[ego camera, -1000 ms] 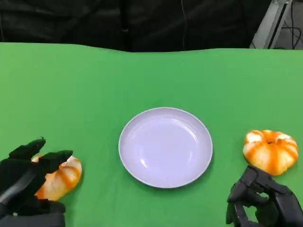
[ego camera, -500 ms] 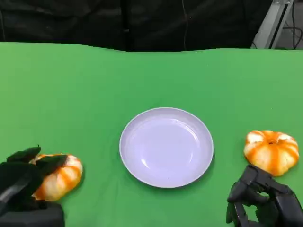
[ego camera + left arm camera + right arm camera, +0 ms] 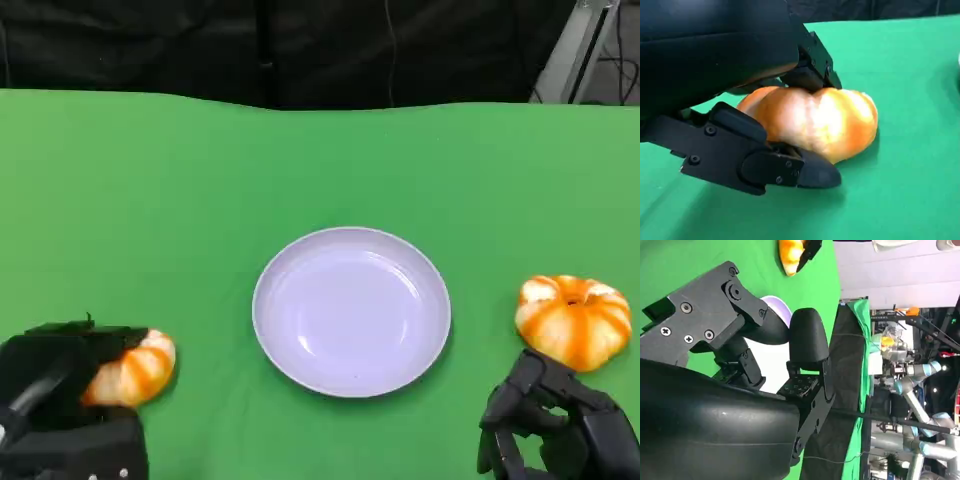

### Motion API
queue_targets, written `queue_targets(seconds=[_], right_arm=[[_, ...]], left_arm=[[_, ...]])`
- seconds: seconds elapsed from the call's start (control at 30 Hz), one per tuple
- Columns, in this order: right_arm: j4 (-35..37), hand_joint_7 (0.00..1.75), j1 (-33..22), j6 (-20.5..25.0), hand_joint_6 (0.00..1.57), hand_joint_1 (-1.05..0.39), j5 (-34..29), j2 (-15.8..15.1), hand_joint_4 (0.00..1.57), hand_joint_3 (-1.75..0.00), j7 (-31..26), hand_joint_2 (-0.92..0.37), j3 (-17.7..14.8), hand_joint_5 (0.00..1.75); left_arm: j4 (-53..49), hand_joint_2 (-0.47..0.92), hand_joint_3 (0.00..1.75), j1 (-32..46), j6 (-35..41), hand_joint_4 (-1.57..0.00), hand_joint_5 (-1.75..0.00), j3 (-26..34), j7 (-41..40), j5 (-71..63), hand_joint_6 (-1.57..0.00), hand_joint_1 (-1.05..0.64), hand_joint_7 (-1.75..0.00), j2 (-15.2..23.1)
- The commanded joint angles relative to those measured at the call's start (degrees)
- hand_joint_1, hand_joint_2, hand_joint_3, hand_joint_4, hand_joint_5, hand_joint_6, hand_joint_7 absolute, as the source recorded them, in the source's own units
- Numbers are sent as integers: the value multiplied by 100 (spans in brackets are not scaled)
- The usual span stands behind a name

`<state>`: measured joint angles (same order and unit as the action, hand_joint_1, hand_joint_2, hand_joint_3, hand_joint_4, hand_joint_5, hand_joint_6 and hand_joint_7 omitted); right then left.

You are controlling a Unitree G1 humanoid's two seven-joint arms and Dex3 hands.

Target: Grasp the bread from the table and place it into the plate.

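An orange-and-white striped bread (image 3: 138, 366) lies on the green table at the lower left. My left hand (image 3: 58, 395) covers its near side and grips it. The left wrist view has the fingers (image 3: 810, 70) pressed on top of the bread (image 3: 830, 122) and the thumb (image 3: 775, 167) under its side, with the bread still down on the cloth. The lilac plate (image 3: 350, 310) sits bare in the middle. My right hand (image 3: 555, 432) rests at the lower right with its fingers curled in on nothing.
A second round striped bread (image 3: 572, 320) lies right of the plate, just beyond my right hand. The green cloth ends at a dark backdrop at the far edge. A metal frame leg (image 3: 570, 50) stands at the back right.
My left hand's fingers have come down from spread above the bread and closed over it. The bread, plate and right hand have stayed in place.
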<state>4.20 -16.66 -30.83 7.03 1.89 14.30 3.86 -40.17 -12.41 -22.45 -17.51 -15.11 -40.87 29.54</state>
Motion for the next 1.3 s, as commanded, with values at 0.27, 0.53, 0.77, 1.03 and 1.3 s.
queue_targets(seconds=[0.27, 0.53, 0.77, 1.03, 1.3], right_arm=[[-105, 159, -55, 43, 74, -15, -3, -74, 83, -129, -37, -51, -21, 175], [-62, 159, -36, -10, 74, -15, -8, -78, 84, -131, -32, -51, -34, 175], [-61, 159, -25, 11, 74, -16, -22, -80, 84, -131, -47, -50, -41, 175], [-35, 159, -10, 5, 74, -16, -15, -85, 84, -131, -38, -50, -36, 175], [-8, 160, -11, -25, 73, -16, -53, -50, 83, -130, -73, -50, -26, 175]], left_arm=[[-353, 92, 33, -80, -747, -51, -174, 69, -392, 490, -46, -9, -171, 33], [88, 92, 27, -83, -750, -51, -175, 279, -551, 599, -43, -5, -174, -30], [1014, 92, 37, -123, -383, -51, -175, 418, -581, 522, -44, -8, -175, -208], [1930, 92, 47, -472, -139, -52, -175, 250, -143, 477, -44, -8, -175, -605], [1852, 91, 49, -1145, -2, -54, -175, -158, 262, 439, -47, -10, -175, -1265]])
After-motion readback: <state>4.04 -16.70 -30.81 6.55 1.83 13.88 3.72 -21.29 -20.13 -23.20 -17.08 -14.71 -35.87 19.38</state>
